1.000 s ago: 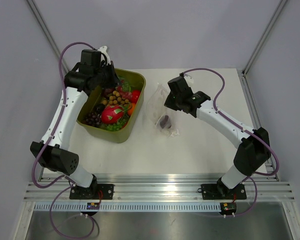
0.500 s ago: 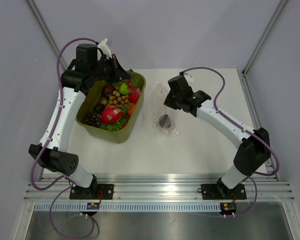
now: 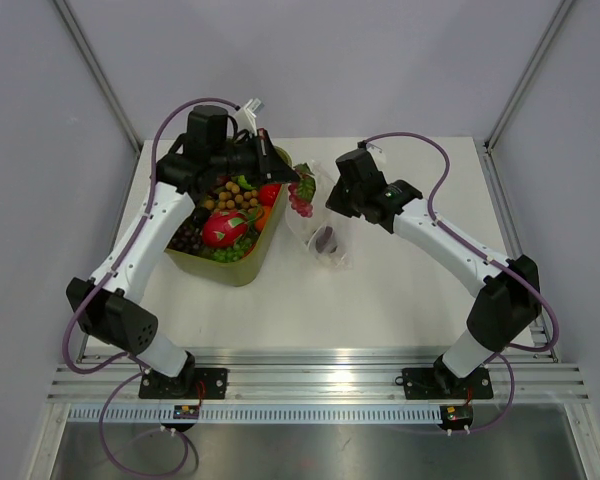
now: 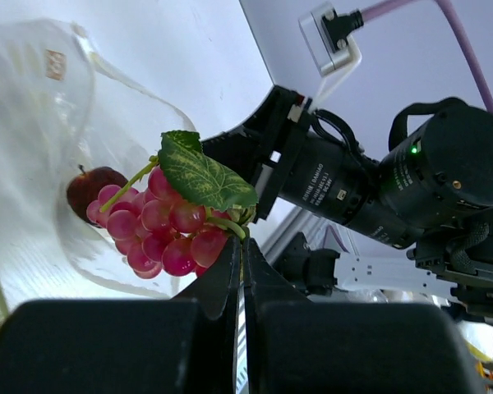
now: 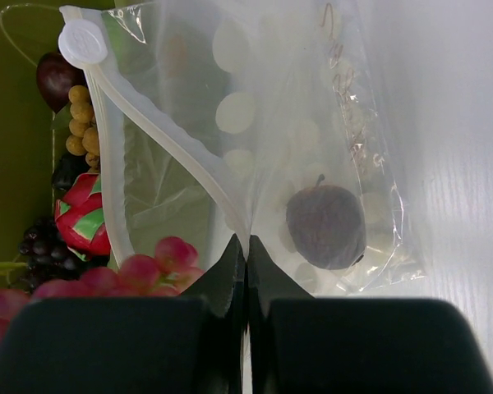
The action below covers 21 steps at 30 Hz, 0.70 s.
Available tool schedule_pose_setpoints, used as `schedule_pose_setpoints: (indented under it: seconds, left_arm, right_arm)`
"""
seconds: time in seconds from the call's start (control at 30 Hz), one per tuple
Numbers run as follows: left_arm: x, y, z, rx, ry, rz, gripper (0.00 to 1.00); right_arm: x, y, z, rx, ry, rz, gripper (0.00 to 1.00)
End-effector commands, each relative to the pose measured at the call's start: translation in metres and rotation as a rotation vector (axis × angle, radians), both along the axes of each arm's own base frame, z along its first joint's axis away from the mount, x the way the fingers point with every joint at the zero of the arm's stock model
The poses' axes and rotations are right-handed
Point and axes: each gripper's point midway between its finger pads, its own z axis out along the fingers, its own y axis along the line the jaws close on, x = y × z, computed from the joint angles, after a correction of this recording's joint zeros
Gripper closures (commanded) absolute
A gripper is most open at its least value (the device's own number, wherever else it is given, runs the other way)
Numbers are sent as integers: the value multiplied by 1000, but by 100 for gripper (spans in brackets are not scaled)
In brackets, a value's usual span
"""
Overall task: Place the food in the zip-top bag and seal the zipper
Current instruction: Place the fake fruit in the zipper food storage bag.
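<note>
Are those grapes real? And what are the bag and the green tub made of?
Grapes: likely plastic, not real; glossy, evenly pink beads with a stiff, fabric-looking leaf.
Bag: thin clear plastic film; it crinkles and glints, and the dark fruit inside shows through.
Tub: probably hard moulded plastic; plain olive green, with a smooth rounded rim.

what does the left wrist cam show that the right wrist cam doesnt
Left wrist only: the leaf on the grapes, the left tool shut on their stem, and the right arm. Right wrist only: the right tool pinching the zipper, and more food in the tub. Both: the grapes, the bag and a dark fruit inside it.
</note>
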Motion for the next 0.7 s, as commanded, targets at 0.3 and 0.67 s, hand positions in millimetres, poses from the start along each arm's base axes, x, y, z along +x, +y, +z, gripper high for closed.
schedule_pose_setpoints:
  seconds: [0.3,0.67]
  left_arm:
    - [10,-33,-31,-6,34,-97,85]
    - [9,-13,2,85,-82,-41,21]
  right_arm:
    - [6,5,26,58,-58,-2,100]
    - [2,0,23,47,-58,-9,100]
